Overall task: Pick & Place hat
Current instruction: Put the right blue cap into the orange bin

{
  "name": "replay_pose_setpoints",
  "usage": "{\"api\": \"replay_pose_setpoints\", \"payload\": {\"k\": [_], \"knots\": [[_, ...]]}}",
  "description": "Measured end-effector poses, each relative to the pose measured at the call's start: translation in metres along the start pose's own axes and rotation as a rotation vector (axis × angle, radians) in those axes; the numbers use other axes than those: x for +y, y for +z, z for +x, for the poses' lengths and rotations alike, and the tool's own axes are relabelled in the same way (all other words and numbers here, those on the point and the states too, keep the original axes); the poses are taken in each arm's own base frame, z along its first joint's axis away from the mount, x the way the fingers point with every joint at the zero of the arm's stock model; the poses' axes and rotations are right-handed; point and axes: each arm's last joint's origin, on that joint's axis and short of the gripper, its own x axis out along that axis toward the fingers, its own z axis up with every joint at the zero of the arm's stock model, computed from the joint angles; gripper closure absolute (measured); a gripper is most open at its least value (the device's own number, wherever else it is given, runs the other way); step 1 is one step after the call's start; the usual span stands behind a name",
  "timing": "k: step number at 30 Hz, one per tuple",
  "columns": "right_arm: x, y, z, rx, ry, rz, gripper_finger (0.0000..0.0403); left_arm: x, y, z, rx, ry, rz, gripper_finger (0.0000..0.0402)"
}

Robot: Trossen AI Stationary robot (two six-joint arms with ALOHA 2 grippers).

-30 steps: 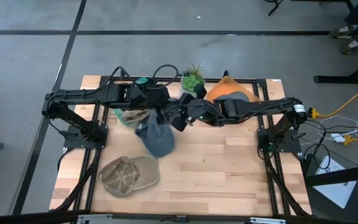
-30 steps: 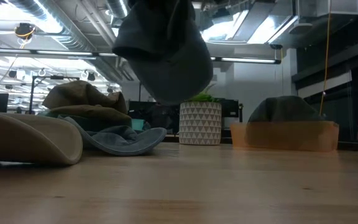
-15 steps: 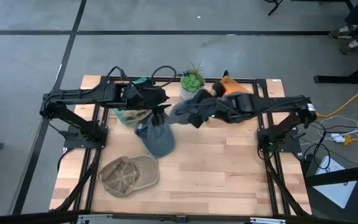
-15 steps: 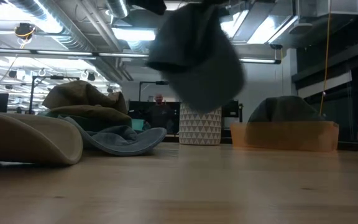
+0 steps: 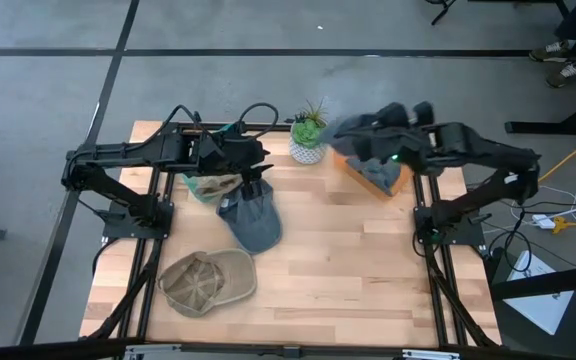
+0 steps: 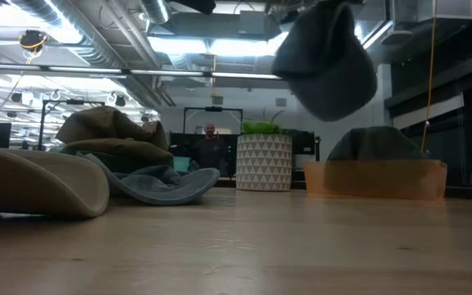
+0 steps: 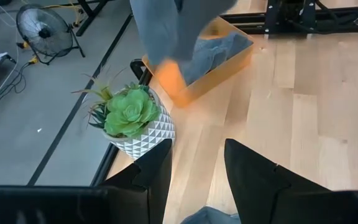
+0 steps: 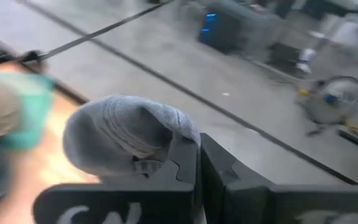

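Note:
A grey hat (image 6: 326,65) hangs in the air above the orange bin (image 6: 375,179) at the table's far right, with my right gripper (image 8: 197,165) shut on it. In the high view the hat (image 5: 363,132) shows over the bin's far left part (image 5: 393,180). Another dark hat (image 6: 375,141) lies inside the bin. My left gripper (image 5: 258,182) hovers open near the table's far middle, above a blue-grey hat (image 5: 255,225) that lies flat on the wood. Nothing is between its fingers (image 7: 166,168). My right gripper pinches a fold of the grey hat's fabric (image 8: 163,155) between its two shut fingers. The hat's rounded crown (image 8: 120,130) bulges out beyond the fingertips. In the low view it hangs below the gripper, lifted clear of table and bin.
A potted succulent (image 5: 308,140) in a white patterned pot (image 6: 263,162) stands at the far edge between the arms. A tan hat (image 5: 208,282) lies near left. An olive hat (image 6: 109,127) sits at the far left. A person (image 6: 210,135) shows far behind.
My right gripper has swung from beside the left gripper toward the table's right and far edge, carrying the grey hat. The hat has stayed in the air all along and now hangs over the orange bin. The blue-grey hat has stayed on the table.

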Motion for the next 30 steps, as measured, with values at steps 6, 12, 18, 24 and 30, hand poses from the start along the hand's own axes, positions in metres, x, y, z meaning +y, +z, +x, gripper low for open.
{"api": "replay_pose_setpoints", "payload": {"k": [6,12,18,24,30], "knots": [[-0.035,-0.006,-0.001,0.035,-0.135,-0.003,0.0398,0.000,0.000,0.000,0.001,0.001,0.000,0.0258],[-0.051,-0.008,0.004,0.076,-0.208,-0.035,0.0398,0.000,0.000,0.000,0.000,0.001,0.000,0.0258],[-0.046,-0.026,0.019,0.083,-0.269,-0.066,0.0398,0.000,0.000,0.000,0.001,0.002,0.000,0.0258],[-0.038,-0.066,0.037,0.059,-0.304,-0.117,0.0398,0.000,0.000,0.000,0.001,0.002,0.000,0.0258],[-0.043,-0.100,0.046,-0.017,-0.326,-0.119,0.0398,0.000,0.000,0.000,0.001,0.002,-0.001,0.0258]]}}
